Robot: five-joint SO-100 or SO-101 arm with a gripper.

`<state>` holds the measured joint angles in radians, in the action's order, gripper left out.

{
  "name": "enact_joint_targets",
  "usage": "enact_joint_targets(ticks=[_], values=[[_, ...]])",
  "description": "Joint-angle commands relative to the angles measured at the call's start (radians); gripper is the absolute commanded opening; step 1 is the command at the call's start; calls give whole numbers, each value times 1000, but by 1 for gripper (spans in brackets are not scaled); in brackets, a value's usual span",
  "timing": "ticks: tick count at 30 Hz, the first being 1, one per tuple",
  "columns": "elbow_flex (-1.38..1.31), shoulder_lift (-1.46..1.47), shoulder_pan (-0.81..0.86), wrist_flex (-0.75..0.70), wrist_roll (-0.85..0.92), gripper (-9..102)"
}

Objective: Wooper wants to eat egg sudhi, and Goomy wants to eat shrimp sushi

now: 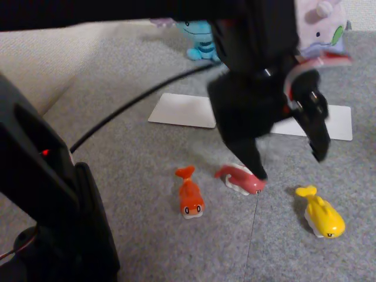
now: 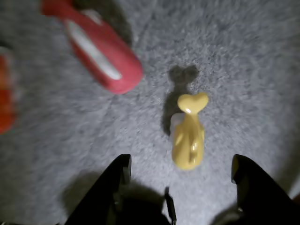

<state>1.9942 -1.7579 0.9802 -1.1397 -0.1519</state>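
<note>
Grey carpet (image 1: pixel 129 158) underneath, with 2 white cards (image 1: pixel 183 110) lying flat near the back. Pink-red fish toy (image 1: pixel 242 178) just beside the lower black fingertip in the fixed view, between shrimp sushi (image 1: pixel 190 197) on the left and egg sudhi (image 1: pixel 322 215) on the right. Wooper (image 1: pixel 200 39) and Goomy (image 1: pixel 320 26) at the back, both partly hidden behind the arm. Gripper (image 2: pixel 180 169) partly open, holding nothing, hanging above the carpet. In the wrist view, egg sudhi (image 2: pixel 188 136) between the 2 fingers, untouched, bright yellow, forked tail pointing away.
</note>
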Motion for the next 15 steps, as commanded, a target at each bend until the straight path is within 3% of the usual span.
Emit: enact_joint_targets(ticks=[1, 4, 15], values=[[-44, 72, 37, 72, 18, 25], [-46, 130, 52, 98, 20, 25], [-259, 278, 91, -26, 12, 25]])
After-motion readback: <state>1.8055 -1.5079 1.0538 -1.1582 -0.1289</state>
